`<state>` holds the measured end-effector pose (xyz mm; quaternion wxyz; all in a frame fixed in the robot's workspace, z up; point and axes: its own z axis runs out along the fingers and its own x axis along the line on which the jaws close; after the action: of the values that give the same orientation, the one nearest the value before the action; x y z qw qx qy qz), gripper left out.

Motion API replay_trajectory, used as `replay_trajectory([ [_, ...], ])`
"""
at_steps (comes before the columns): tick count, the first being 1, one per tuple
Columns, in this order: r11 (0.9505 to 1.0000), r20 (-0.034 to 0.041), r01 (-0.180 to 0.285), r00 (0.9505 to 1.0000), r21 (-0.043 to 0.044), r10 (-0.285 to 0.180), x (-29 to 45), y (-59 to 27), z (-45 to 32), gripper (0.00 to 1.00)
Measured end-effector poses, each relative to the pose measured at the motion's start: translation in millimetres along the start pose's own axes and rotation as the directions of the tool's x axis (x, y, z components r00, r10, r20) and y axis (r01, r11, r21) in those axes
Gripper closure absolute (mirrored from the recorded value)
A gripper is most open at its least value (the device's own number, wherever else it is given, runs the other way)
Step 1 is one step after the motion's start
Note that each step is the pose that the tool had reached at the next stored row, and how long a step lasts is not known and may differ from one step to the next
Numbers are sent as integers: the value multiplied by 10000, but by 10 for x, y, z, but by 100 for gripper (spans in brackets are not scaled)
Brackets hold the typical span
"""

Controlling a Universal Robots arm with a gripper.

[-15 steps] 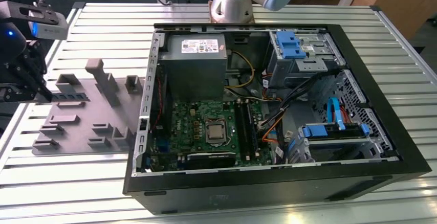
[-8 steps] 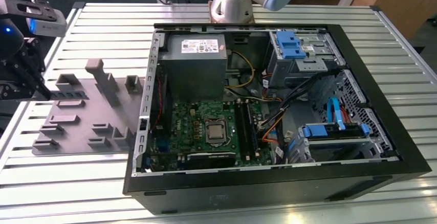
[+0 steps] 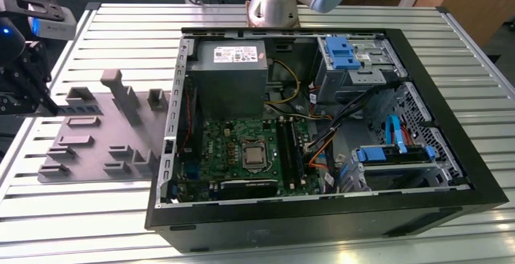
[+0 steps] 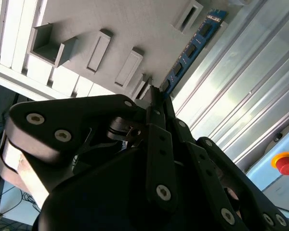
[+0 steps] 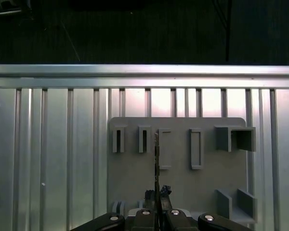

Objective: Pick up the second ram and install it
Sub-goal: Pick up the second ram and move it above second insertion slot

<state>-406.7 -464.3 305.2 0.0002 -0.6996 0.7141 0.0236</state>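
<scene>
My gripper (image 4: pixel 156 94) is shut on one end of the second ram (image 4: pixel 190 48), a thin blue stick with black chips that points away from the fingertips. In the first wrist view the ram (image 5: pixel 156 154) appears edge-on as a thin dark line, running out from the gripper (image 5: pixel 156 199) above the grey fixture plate (image 5: pixel 183 187). In the exterior view the gripper (image 3: pixel 28 89) hangs at the far left, beside the plate (image 3: pixel 88 149) and well away from the motherboard's long black slots (image 3: pixel 287 149) inside the open computer case.
The open black computer case (image 3: pixel 322 216) lies on the slatted metal table (image 3: pixel 120 29), with the power supply (image 3: pixel 229 65), cables and blue drive brackets (image 3: pixel 346 53) inside. Raised holders stand on the grey plate. A red stop button (image 4: pixel 285 163) sits off the table.
</scene>
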Motion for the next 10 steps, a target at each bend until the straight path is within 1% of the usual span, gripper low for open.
replay_trajectory([
  [10, 10000, 0, 1, 10000, -1, -1, -4, 3, -77, 86],
])
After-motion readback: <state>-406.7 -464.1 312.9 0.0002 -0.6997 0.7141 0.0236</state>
